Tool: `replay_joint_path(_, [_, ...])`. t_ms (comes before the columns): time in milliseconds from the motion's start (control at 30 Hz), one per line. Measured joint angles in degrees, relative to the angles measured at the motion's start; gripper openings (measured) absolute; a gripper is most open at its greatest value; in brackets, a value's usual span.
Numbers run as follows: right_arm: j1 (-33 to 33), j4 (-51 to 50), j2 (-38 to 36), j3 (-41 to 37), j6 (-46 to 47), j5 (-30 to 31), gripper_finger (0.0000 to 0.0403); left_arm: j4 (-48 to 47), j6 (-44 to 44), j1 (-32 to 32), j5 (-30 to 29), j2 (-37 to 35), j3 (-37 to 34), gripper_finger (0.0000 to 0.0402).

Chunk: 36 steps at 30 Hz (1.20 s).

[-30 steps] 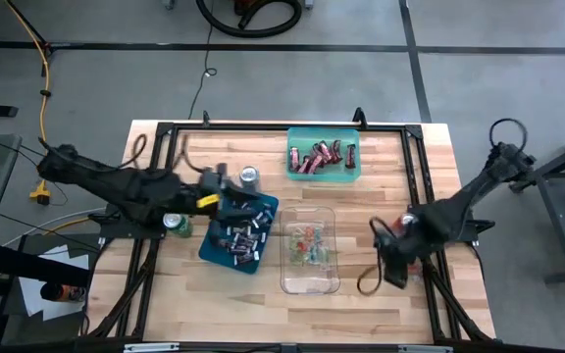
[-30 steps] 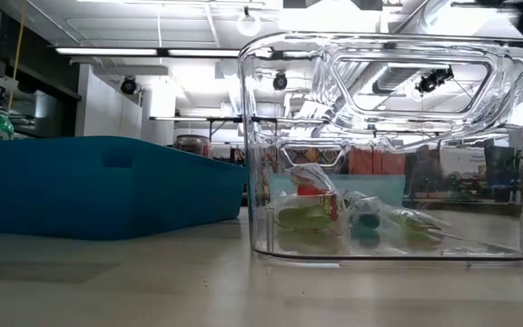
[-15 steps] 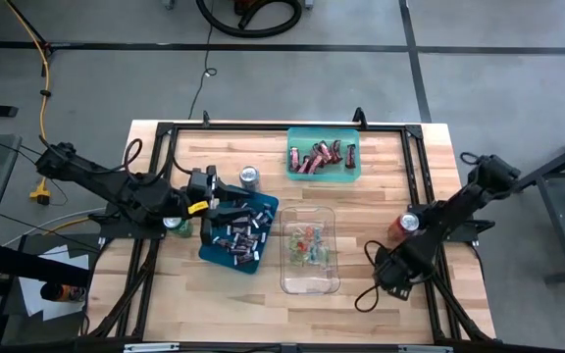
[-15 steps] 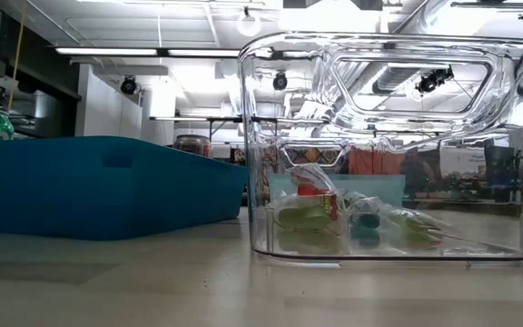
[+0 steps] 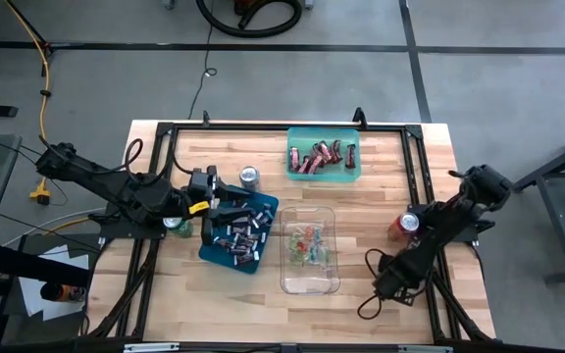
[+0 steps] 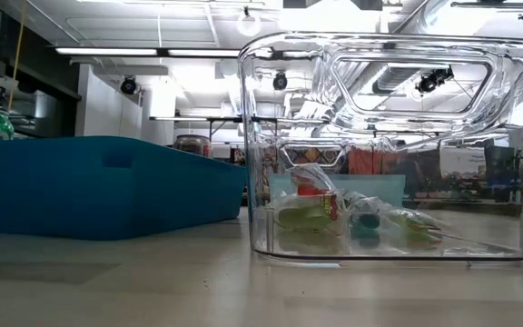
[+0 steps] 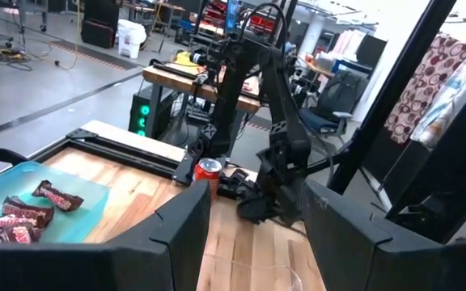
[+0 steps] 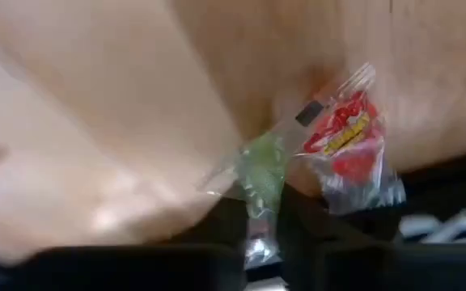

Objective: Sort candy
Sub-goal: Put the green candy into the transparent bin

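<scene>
My right gripper (image 5: 381, 286) is down at the table to the right of the clear container (image 5: 308, 250), shut on a small green candy (image 8: 298, 162) in a clear wrapper. My left gripper (image 5: 226, 199) hovers open over the far left corner of the blue tray (image 5: 238, 233), which holds several dark mini bars. In the left wrist view nothing lies between its fingers (image 7: 257, 210). A teal tray (image 5: 323, 157) at the far side holds dark red bars. The clear container holds green-and-red pieces (image 6: 320, 213). My right gripper pinches the green candy (image 8: 259, 198) between its two fingers, coming from above and pointing down. A separate red-printed candy lies beside the green one on the wooden table.
A silver can (image 5: 250, 176) stands beyond the blue tray and a green can (image 5: 177, 226) to its left. A red can (image 5: 404, 225) stands close beside my right arm. A black frame (image 5: 263, 128) runs around the wooden table top.
My right gripper has moved toward the table's near edge and down to the table, away from the red can. My left gripper has drawn back slightly toward the table's left edge over the blue tray, then kept still.
</scene>
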Motion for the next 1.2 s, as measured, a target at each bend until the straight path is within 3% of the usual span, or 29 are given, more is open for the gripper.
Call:
replay_joint_path(67, [0.1, -3.1, -0.9, 2.2, -1.7, 0.0, 0.0017, 0.0, 0.7, 0.0, 0.0, 0.0, 0.0, 0.0178])
replay_joint_path(200, [-0.1, -12.5, -3.6, 9.3, -7.2, 1.8, 0.0034, -0.1, 1.9, 0.0, 0.0, -0.2, 0.0, 0.0178])
replay_joint_path(333, [-1.3, -16.7, -7.3, 16.8, -12.3, 8.3, 0.0010, 0.0, 3.0, 0.0, -0.5, -0.8, 0.0, 0.0178])
replay_joint_path(433, [-3.0, -11.1, -10.4, 20.4, -14.8, 16.0, 0.0008, -0.1, 3.7, 0.0, -1.0, -1.4, 0.0, 0.0178])
replay_joint_path(567, [-7.1, 5.7, -13.7, 21.1, -20.4, 27.3, 0.0007, 0.0, 3.9, 0.0, -2.1, -1.7, 0.0, 0.0178])
replay_joint_path(633, [-10.3, 12.8, -13.8, 21.1, -24.3, 30.2, 0.0003, -0.1, 3.9, 0.0, -2.1, -1.7, 0.0, 0.0178])
replay_joint_path(767, [-17.6, 23.4, -13.8, 21.0, -32.1, 31.5, 0.0003, 0.0, 3.9, 0.0, -1.7, -1.4, 0.0, 0.0178])
replay_joint_path(867, [-22.5, 24.5, -13.6, 22.9, -37.3, 30.9, 0.0001, -0.2, 3.8, 0.0, -1.6, -1.4, 0.0, 0.0178])
replay_joint_path(1067, [-27.6, 7.1, -5.1, 38.1, -52.5, 30.1, 0.0000, 0.0, 3.9, 0.0, -2.0, -1.4, 0.0, 0.0178])
replay_joint_path(1200, [-28.7, 2.4, 2.0, 44.1, -60.4, 30.0, 0.0000, 0.0, 3.8, 0.0, -2.1, -1.4, 0.0, 0.0178])
